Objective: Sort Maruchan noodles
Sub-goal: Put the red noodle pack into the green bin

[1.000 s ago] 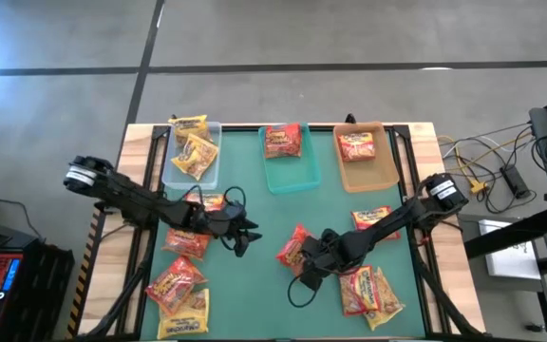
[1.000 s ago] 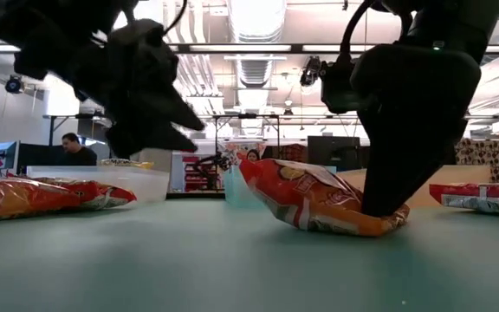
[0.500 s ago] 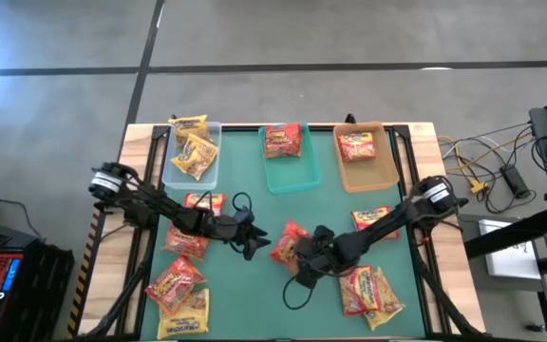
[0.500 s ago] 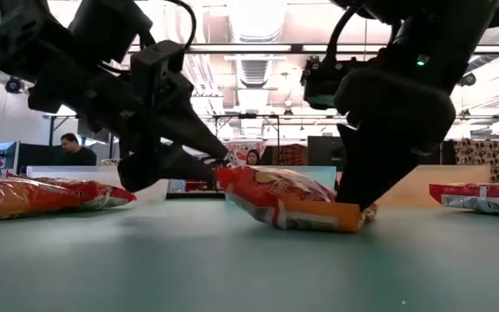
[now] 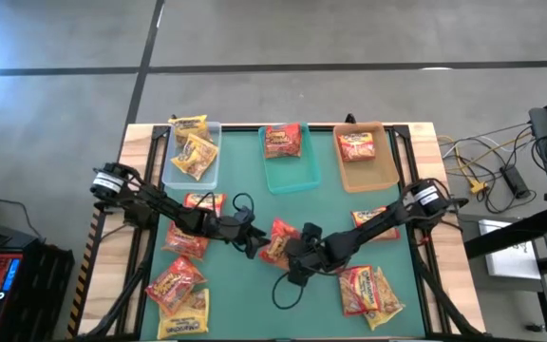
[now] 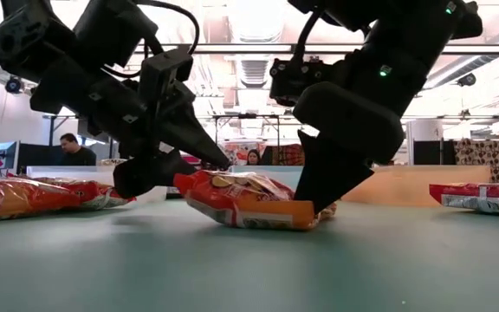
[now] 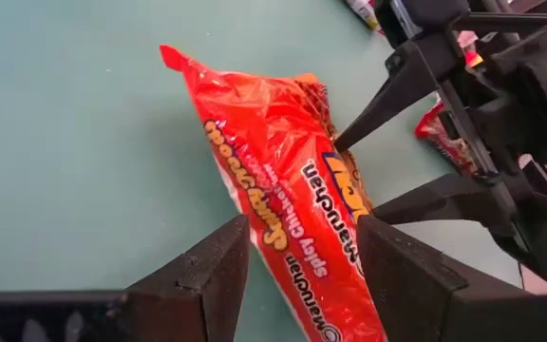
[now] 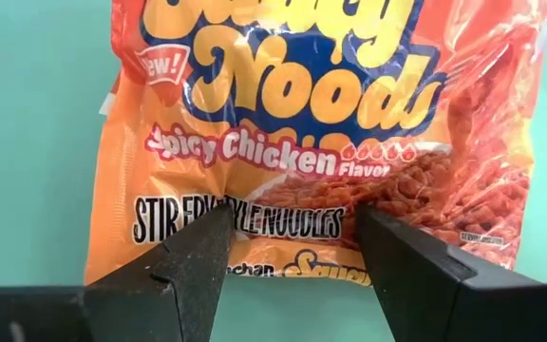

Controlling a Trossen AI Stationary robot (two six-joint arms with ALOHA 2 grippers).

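Observation:
An orange-red Maruchan noodle packet (image 5: 277,241) (image 6: 245,198) lies mid-table between my two grippers. My right gripper (image 5: 297,258) (image 8: 292,214) stands over the packet's right end, fingers apart on its printed face. My left gripper (image 5: 254,242) (image 7: 302,228) is low at the packet's left end. It is open, and that end (image 7: 292,218) runs in between its two fingers. Yellow packets lie in a clear tray (image 5: 180,176), and one packet lies in each of the teal tray (image 5: 291,180) and the tan tray (image 5: 368,176). My left gripper has the packet's left end between its open fingers; I cannot tell whether they touch it. My right gripper sets both spread fingers (image 8: 198,256) on the packet's printed face near its right end (image 8: 283,223). They slant down from the table's right side. The packet lies on the table, its left end (image 6: 189,182) slightly raised.
Loose packets lie at the table's left (image 5: 186,243) (image 5: 177,283) and right (image 5: 372,218) (image 5: 370,291). The three trays stand in a row along the far edge. Cables hang from both arms near the middle.
My left gripper came down and toward the packet, rolling as it went, then kept still. My right gripper slid the packet along the table toward the left edge until its left end came between the left fingers. That raised end has sunk lower.

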